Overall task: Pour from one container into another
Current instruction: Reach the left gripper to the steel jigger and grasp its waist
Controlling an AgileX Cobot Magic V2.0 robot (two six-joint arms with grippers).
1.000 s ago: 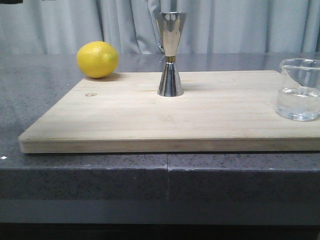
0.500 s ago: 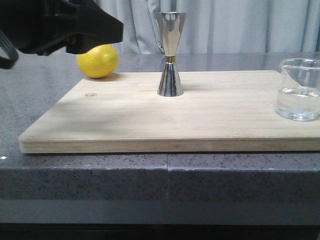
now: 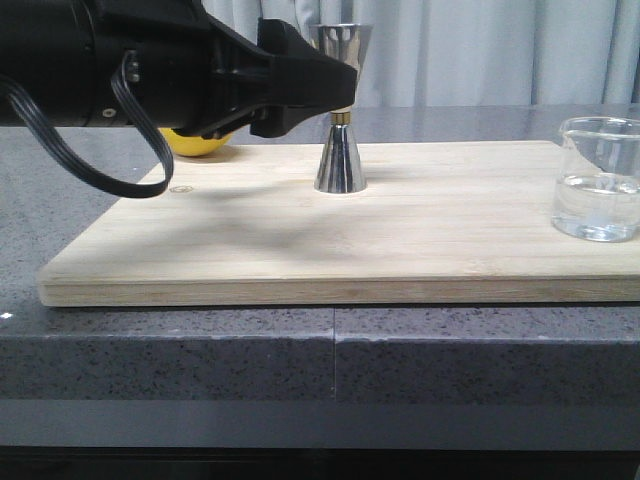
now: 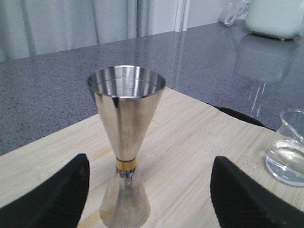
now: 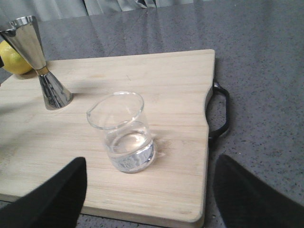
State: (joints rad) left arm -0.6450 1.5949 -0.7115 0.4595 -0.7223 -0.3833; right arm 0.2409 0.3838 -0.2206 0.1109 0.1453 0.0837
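Observation:
The steel jigger (image 3: 340, 150) with a gold waist band stands upright near the back middle of the wooden board (image 3: 400, 240). My left gripper (image 3: 335, 88) reaches in from the left at the height of its upper cone. In the left wrist view the jigger (image 4: 126, 142) stands ahead of the open left gripper (image 4: 152, 199), off-centre towards one finger and touching neither. The clear glass beaker (image 3: 598, 180) holds some clear liquid at the board's right end. The right wrist view has the beaker (image 5: 122, 135) ahead of my open right gripper (image 5: 152, 199), which holds nothing.
A yellow lemon (image 3: 195, 145) lies on the grey counter behind the board's left corner, mostly hidden by my left arm. The board has a black handle (image 5: 221, 114) at its right end. Curtains hang behind the counter.
My left arm has come in from the left and moved right to the jigger, now covering most of the lemon. The jigger and beaker have not moved.

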